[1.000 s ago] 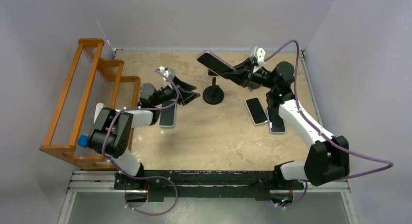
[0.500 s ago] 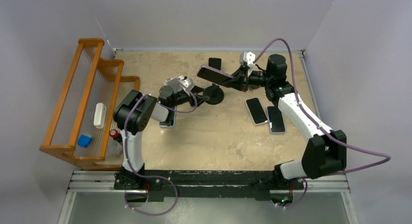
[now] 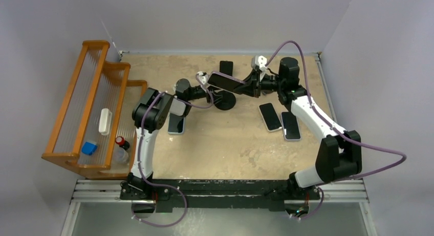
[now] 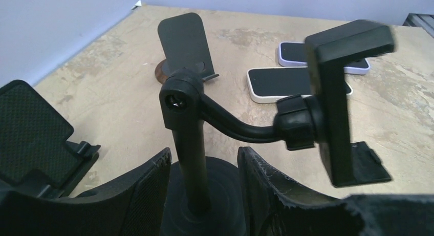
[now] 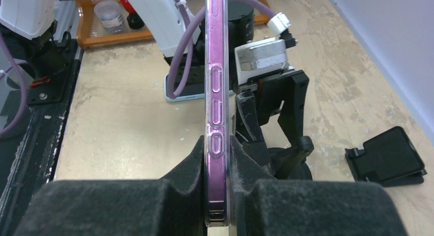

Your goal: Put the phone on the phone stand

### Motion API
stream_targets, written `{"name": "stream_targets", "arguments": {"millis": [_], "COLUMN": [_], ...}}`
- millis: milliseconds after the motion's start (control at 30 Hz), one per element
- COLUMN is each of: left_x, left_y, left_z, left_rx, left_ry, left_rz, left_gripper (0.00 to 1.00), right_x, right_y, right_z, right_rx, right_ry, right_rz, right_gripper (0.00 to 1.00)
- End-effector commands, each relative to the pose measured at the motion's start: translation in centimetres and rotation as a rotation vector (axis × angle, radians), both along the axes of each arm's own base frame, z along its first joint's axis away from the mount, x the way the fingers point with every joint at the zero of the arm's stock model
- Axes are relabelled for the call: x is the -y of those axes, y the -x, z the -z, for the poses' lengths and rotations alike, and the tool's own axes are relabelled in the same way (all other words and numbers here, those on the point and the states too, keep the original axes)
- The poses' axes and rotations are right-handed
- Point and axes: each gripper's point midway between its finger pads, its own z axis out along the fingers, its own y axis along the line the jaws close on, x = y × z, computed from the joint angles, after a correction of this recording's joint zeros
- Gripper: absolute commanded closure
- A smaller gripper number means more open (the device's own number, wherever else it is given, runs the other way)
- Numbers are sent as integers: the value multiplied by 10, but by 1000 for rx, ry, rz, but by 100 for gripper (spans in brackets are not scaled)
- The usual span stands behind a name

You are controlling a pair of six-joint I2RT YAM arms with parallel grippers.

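Mottled tan tabletop (image 3: 225, 144) lies beneath. The phone (image 5: 216, 92) is pinched on edge in the right gripper (image 5: 217, 149), just above the phone stand (image 4: 189, 123). The left gripper (image 4: 204, 164) straddles the stand's post, fingers spread and not touching it. This looks like the delivery step. Next, the phone must be lowered squarely into the stand's clamp (image 4: 338, 92).

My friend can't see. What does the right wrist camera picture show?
The right gripper pinches a purple-edged phone, seen edge-on. Behind it the left gripper sits at the black phone stand, and a small folding stand lies at right.
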Motion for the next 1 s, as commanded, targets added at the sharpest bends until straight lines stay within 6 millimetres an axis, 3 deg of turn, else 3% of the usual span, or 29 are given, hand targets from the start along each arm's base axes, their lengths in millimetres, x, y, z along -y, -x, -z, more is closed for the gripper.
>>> {"name": "stream_targets", "arguments": {"millis": [0,200,267,400,700,967], "left_x": [8,15,17,15,-11,-14], "left_y": [-1,-16,-19,-23,-30,-23], "left_z": [8,12,15,18,14,20], "left_rx": [-48,-101,-124,-171,-187,-196], "left_ry": [-24,-54,-65,-80,-79,-78], "left_rz": [93,128,151,207,268,306], "left_gripper": [51,53,65,100,100,100], "right_x": [-1,0,0,2,0,1], "right_y": [0,-2,-3,-8,-15,-34], "right_z": [-22,-14,-10,3,54,77], "right_rx": [88,63,54,44,49,28], "right_ry": [-26,-17,-11,18,82,115], "right_rz": [-39,-39,-34,-12,-83,-37], "right_gripper": [100,100,100,100,100,100]}}
